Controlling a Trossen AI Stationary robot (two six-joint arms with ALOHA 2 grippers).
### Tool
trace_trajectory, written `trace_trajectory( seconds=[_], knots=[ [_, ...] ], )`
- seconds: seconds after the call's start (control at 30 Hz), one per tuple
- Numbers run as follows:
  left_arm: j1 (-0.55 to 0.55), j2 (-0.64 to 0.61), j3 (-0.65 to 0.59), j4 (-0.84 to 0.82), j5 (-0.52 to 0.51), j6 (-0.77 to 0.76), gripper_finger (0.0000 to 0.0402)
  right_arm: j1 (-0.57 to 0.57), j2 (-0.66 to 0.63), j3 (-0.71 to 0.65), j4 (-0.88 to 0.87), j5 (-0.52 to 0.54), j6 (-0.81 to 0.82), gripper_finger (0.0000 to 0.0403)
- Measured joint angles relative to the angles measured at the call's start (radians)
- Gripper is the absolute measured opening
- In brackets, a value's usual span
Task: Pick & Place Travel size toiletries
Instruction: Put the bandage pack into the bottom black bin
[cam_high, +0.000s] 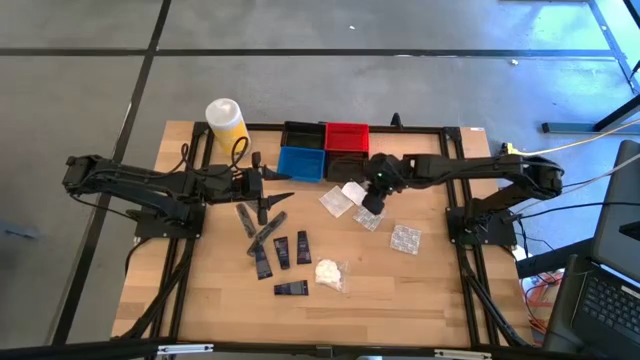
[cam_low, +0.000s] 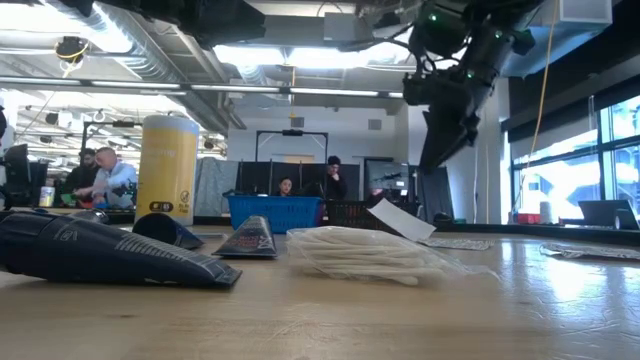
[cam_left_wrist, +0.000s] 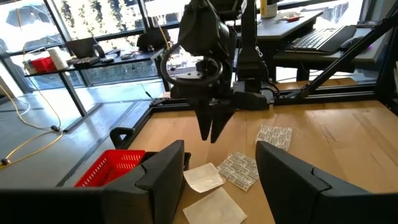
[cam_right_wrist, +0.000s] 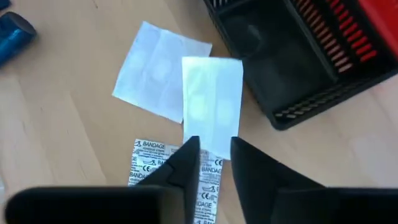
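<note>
Jaws of the right gripper (cam_right_wrist: 214, 155) hung open above a flat white paper packet (cam_right_wrist: 211, 102) beside the black square bin (cam_right_wrist: 280, 56); left gripper (cam_left_wrist: 221, 168) jaws stood spread above the wooden worktop (cam_high: 420, 290).

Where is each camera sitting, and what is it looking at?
High view: above the table, looking straight down; both arms show, right gripper by the red bin.
Low view: at tabletop height, looking across at the white wad; one arm hangs above.
Left wrist view: past its own fingers toward the right arm.
Right wrist view: down past its fingers, above a white packet.
Shared: the red bin shows in both.
</note>
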Motion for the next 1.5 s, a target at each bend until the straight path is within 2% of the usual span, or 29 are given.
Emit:
trace_trajectory(
  seconds=[0.17,0.3,0.5,0.63,0.93,1.07,1.3,1.43,1.5],
  knots=[
    [0.000,0.000,0.000,0.000,0.000,-0.001,0.0196,0.000,0.000,-0.025,0.031,0.000,0.013,0.0156],
    [0.000,0.000,0.000,0.000,0.002,-0.001,0.0196,0.000,0.000,-0.083,0.123,0.003,0.055,0.0190],
    [0.000,0.000,0.000,-0.001,0.003,-0.001,0.0196,0.000,0.000,-0.183,0.254,0.020,0.106,0.0218],
    [0.000,0.000,0.000,-0.001,0.003,-0.001,0.0196,0.000,0.000,-0.227,0.305,0.054,0.115,0.0227],
    [0.000,0.000,0.000,-0.001,0.003,0.001,0.0196,-0.009,0.000,-0.320,0.461,0.050,0.111,0.0225],
    [0.000,0.000,0.000,-0.001,0.003,0.008,0.0196,-0.039,0.000,-0.365,0.561,-0.007,0.083,0.0220],
    [0.000,0.000,0.000,0.000,-0.005,0.007,0.0196,-0.097,0.000,-0.408,0.598,-0.054,0.055,0.0228],
    [0.000,0.000,0.000,0.006,-0.004,0.008,0.0196,-0.112,0.001,-0.435,0.697,-0.148,0.055,0.0233],
    [0.000,0.000,0.000,0.007,-0.004,0.008,0.0196,-0.111,0.001,-0.435,0.698,-0.158,0.052,0.0231]
  ],
)
